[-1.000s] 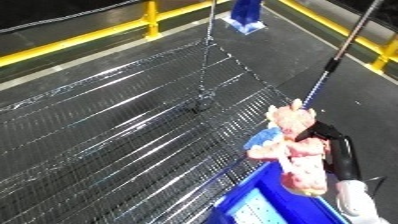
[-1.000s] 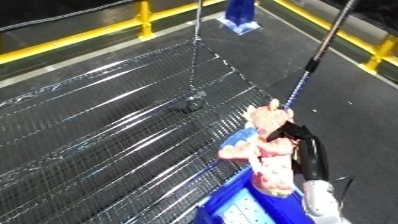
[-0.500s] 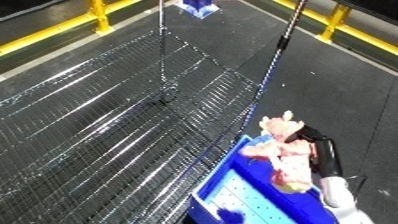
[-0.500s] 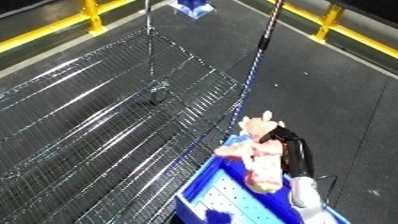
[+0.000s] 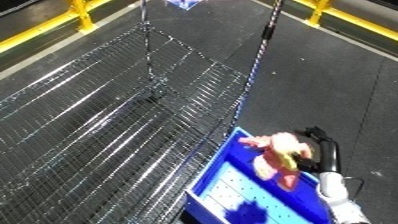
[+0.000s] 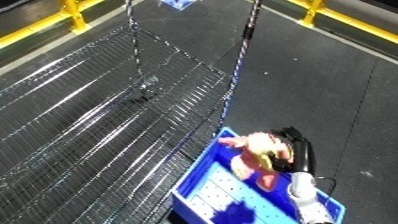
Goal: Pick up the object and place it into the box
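Note:
A pink and yellow soft toy [image 5: 280, 156] hangs over the blue bin [image 5: 233, 192] at the lower right. My right hand [image 5: 317, 151] is opening, fingers spread at the toy's right side, with the white forearm [image 5: 338, 196] rising from the lower edge. The toy sits above the bin's right half, near its far rim. My left hand shows in neither view.
A wire mesh surface [image 5: 115, 130] fills the left and centre, ending at an edge beside the bin. Dark floor [image 5: 346, 80] lies to the right. Yellow rails [image 5: 82, 12] run along the far left and far right. A thin pole [image 5: 265, 35] stands at the mesh's far corner.
The camera has turned and tilted, shifting the whole scene. My right hand with the toy has moved from beside the mesh edge to over the blue bin, which shows more fully.

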Controlling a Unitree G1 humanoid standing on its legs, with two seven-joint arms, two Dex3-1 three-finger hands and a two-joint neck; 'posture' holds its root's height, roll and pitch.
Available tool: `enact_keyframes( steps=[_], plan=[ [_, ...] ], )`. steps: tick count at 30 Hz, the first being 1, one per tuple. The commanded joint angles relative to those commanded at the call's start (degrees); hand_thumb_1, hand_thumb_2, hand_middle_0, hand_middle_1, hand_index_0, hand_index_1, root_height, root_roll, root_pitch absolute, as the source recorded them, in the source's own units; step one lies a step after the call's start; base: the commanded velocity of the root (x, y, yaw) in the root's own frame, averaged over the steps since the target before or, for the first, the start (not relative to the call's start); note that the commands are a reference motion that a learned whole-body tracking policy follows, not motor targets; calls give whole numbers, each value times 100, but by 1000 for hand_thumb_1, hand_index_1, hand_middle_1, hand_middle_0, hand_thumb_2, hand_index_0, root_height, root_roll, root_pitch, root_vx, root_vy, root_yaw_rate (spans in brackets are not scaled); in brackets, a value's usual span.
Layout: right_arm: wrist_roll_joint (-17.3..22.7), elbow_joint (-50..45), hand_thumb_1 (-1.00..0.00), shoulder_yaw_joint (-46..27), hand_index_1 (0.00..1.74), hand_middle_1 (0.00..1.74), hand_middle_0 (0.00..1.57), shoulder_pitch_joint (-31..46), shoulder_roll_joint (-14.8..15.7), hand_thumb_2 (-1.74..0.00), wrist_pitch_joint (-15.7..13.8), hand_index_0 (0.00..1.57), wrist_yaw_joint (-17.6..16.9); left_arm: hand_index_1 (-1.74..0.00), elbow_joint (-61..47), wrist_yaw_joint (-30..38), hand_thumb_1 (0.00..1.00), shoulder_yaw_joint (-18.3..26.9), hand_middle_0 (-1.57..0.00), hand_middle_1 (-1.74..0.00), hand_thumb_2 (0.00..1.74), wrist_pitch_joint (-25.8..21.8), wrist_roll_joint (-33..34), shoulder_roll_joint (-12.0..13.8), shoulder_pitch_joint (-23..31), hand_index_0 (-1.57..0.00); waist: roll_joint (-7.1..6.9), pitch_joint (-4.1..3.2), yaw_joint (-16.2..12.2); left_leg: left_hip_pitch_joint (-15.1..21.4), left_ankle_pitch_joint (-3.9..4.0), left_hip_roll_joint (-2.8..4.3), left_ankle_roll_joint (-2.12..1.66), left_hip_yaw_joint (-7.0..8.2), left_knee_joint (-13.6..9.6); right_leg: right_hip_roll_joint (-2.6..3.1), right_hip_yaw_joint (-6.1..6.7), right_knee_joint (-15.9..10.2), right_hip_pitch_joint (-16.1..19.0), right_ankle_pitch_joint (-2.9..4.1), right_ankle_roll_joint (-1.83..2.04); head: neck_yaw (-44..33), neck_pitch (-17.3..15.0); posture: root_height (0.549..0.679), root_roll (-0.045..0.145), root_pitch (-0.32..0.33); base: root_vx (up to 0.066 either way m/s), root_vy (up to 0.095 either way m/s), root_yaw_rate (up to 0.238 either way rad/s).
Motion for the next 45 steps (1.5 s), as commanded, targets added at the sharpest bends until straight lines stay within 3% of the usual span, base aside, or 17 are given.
enact_keyframes(
  steps=[2, 12, 22, 26, 34, 45],
  plan=[
    [-3, 10, 0, 1, 0, 0, 0, 1, -3, 0, -6, 0, 3, -1740, -9, -4, 1000, -5, -1570, -1740, 1740, -4, 3, 3, -6, -1570, 3, -1, 2, 3, 13, 5, -3, 0, -14, -1, -7, -7, 5, -5, -1, -17, -3, 649, 84, -178, -5, -15, 8],
    [-14, 2, 0, 3, 0, 0, 0, 25, 50, 0, -25, 0, -6, -1740, -50, -33, 1000, 3, -1570, -1740, 1740, 6, 53, 22, 30, -1570, -30, -15, 44, 12, 71, 12, -7, -16, -77, 6, -52, -37, 39, -23, 1, -69, -121, 650, 86, -178, -2, -15, 13],
    [-76, -463, 0, 317, 0, 0, 0, -35, 156, 0, -3, 0, 206, -1740, -158, -54, 1000, 187, -1570, -1740, 1740, 36, -49, -29, 187, -1570, -141, -16, 236, 12, 126, 4, -4, -78, -145, 18, -143, -57, 88, -27, 9, -379, -356, 650, 80, -181, -2, -9, 49],
    [-32, -868, 0, 568, 0, 0, 0, -122, 268, 0, -18, 0, 386, -1740, -123, -27, 1000, 284, -1570, -1740, 1740, 65, -60, -87, 256, -1570, -200, -1, 355, 6, 143, -7, -2, -114, -149, 31, -180, -33, 110, -30, 12, -651, -409, 650, 74, -184, -9, -10, 77],
    [170, -1642, 0, 1137, 0, 0, 0, -145, 477, 0, -21, 0, 1063, -1740, -166, -58, 1000, 509, -1570, -1740, 1740, 197, -67, -142, 488, -1570, -341, 67, 687, -51, 193, -32, 11, -233, -136, 34, -268, 59, 134, -75, 28, -1369, -383, 646, 61, -193, -12, -9, 140],
    [23, -2389, 0, 1732, 0, 0, 0, -344, 744, 0, 56, 0, 1384, -1740, -378, -48, 1000, 664, -1570, -1740, 1740, 324, -8, -177, 637, -1570, -467, 155, 1052, -169, 246, -74, 26, -380, -114, 2, -368, 173, 139, -130, 49, -2693, -383, 643, 49, -200, -4, 16, 127]
  ],
)
